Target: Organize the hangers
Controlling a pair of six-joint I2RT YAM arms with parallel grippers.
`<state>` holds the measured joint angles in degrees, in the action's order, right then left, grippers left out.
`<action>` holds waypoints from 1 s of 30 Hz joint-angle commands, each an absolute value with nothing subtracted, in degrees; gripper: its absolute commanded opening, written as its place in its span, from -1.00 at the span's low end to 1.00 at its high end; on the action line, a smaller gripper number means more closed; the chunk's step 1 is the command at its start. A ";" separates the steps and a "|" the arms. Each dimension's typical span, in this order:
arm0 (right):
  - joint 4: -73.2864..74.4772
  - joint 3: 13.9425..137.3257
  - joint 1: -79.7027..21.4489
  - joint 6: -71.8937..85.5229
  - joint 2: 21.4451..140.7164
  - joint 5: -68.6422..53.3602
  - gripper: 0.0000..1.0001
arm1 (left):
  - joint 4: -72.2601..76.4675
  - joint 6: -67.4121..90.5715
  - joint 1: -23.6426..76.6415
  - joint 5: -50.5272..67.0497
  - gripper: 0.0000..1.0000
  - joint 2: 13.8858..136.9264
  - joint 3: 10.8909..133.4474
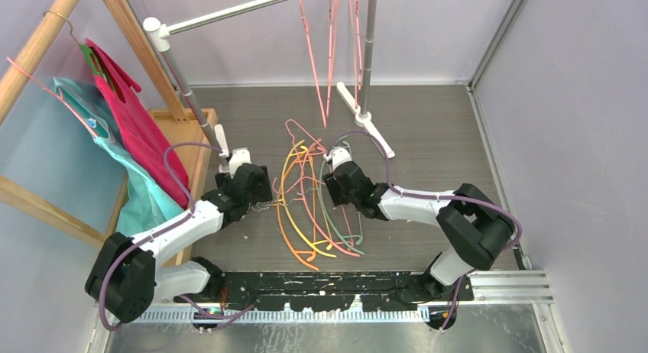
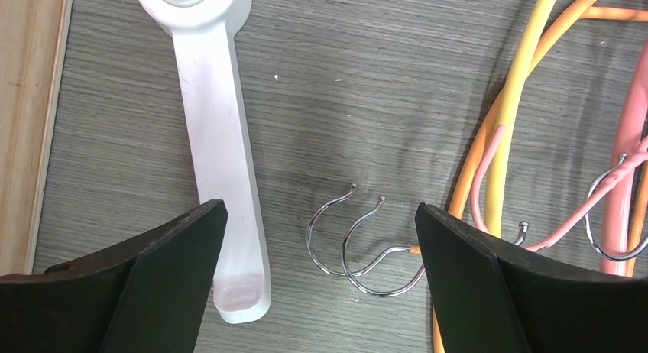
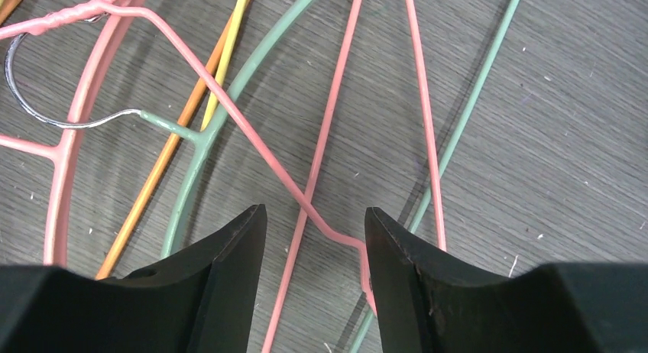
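Observation:
A pile of bare hangers (image 1: 313, 204) lies on the grey floor: orange, yellow, pale green and pink ones. Three pink wire hangers (image 1: 330, 47) hang from the white rail (image 1: 229, 11). My left gripper (image 1: 260, 194) is open at the pile's left edge. In the left wrist view it (image 2: 321, 208) straddles two metal hooks (image 2: 359, 250), with orange and yellow hangers (image 2: 508, 116) at its right finger. My right gripper (image 1: 335, 191) is open at the pile's upper right. In the right wrist view it (image 3: 315, 210) is open around a pink wire hanger (image 3: 252, 139) lying on the floor, beside a green hanger (image 3: 202, 143).
A wooden rack (image 1: 38, 40) at the left carries hangers with magenta (image 1: 134, 116) and teal (image 1: 126, 177) garments. The rail's white posts stand on white feet (image 1: 365, 120); one foot (image 2: 221, 139) lies just left of the hooks. Grey walls close in the right side.

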<state>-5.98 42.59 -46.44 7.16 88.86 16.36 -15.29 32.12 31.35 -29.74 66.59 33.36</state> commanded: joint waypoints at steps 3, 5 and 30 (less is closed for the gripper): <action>-8.59 43.32 -46.27 4.94 90.21 19.11 0.14 | -15.14 32.44 31.03 -31.15 0.96 64.37 33.04; -8.69 43.77 -45.90 4.33 91.41 19.83 0.14 | -15.32 32.43 31.03 -31.29 0.96 63.50 32.76; -8.21 43.74 -45.00 12.48 80.52 7.46 -0.98 | -18.24 32.95 31.03 -31.97 0.96 56.78 31.71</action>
